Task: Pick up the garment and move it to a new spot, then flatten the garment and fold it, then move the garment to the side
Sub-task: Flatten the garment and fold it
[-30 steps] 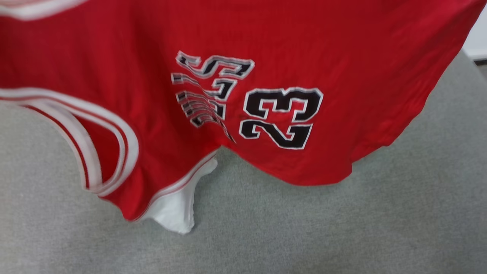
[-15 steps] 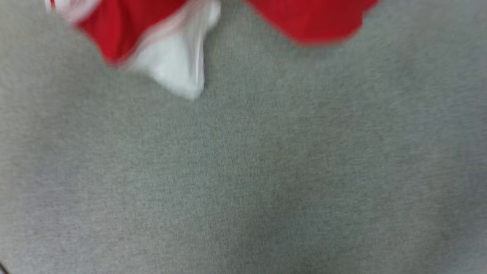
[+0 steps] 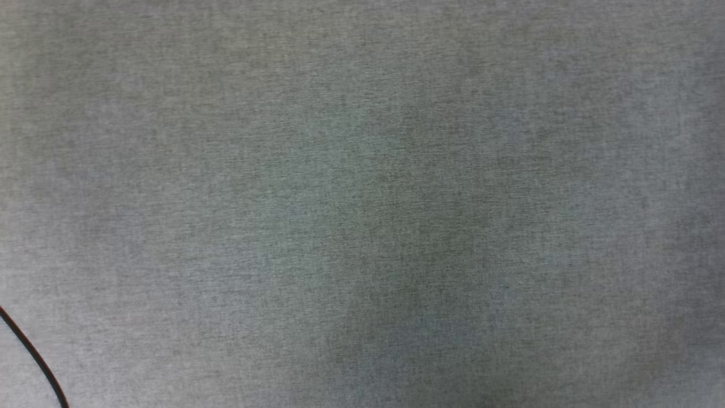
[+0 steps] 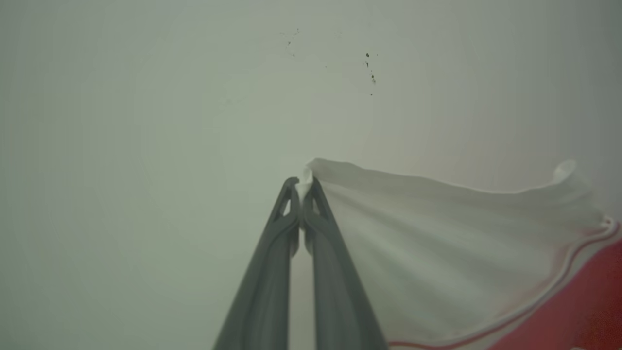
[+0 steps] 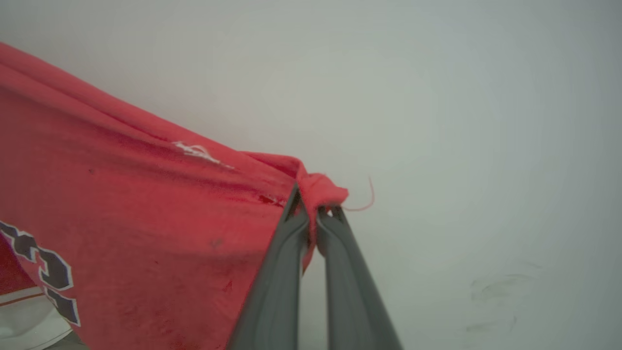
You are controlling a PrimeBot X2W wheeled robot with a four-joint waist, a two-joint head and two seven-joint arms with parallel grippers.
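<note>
Left gripper (image 4: 303,183): clenched on the garment (image 4: 437,243), white sleeve edge pinched at the tips, cloth stretched away right of the fingers (image 4: 335,272) in its wrist view. Right gripper (image 5: 313,204): clenched on a red corner, cloth stretched left of the fingers. Grey surface (image 3: 362,170), black cable (image 3: 34,357) noted.

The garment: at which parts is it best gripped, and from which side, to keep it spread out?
At two far-apart edges, as now: the left gripper pinches the white sleeve at its tip, the right gripper a bunched red corner. Each comes from outside the cloth's edge, so the garment seems stretched between them.
</note>
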